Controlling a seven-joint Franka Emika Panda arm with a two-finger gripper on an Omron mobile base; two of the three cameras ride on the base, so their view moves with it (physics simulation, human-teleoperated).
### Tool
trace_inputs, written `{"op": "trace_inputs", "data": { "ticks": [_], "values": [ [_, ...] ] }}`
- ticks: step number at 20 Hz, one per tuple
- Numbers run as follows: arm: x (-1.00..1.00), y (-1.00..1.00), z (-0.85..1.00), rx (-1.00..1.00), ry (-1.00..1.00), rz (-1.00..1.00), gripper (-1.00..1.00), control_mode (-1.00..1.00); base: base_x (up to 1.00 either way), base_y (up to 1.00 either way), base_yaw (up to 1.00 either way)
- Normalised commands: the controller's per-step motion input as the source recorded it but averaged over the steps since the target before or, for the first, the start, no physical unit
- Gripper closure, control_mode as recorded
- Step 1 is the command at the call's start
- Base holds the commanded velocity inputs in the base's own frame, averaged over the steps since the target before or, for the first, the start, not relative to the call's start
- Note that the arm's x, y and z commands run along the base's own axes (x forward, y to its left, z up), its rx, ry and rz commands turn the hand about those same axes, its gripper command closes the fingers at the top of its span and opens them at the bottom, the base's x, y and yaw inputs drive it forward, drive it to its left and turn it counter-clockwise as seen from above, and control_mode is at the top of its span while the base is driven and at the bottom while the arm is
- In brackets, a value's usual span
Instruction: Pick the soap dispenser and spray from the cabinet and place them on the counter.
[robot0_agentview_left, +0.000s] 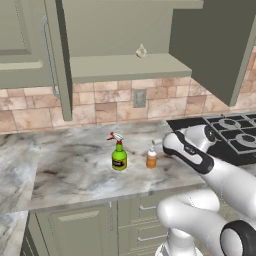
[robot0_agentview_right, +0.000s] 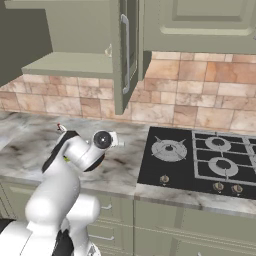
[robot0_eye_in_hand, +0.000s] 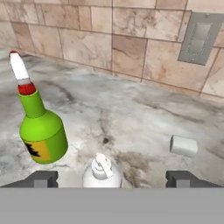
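Glossy white arm (robot0_agentview_left: 210, 200) built of thick rounded tubular links, smooth and seamless, with soft highlights along the curves. Black bands at the joints: a curved dark strip across the link nearest the wrist in the left base view, a black ring around the round end cap low at the right edge. In the right base view, a dark grey disc with a pale centre capping one joint (robot0_agentview_right: 102, 139), and a black collar beneath it. Bulbous white elbow lower down. Gripper (robot0_eye_in_hand: 112, 178) with two small dark grey, blocky, square-ended fingertips (robot0_eye_in_hand: 43, 178). No cables, screws or markings visible.
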Motion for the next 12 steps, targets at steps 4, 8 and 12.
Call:
{"op": "trace_inputs", "data": {
  "ticks": [4,8,12],
  "values": [
    [-0.27,-0.02,-0.11,-0.04,0.05,-0.02,-1.00,-1.00,0.00,0.00,0.00],
    [-0.59,-0.01,-0.15,-0.04,0.05,-0.02,-1.00,-1.00,0.00,0.00,0.00],
    [-0.97,0.03,-0.21,-0.03,-0.07,0.00,-1.00,-1.00,0.00,0.00,0.00]
  ]
}}
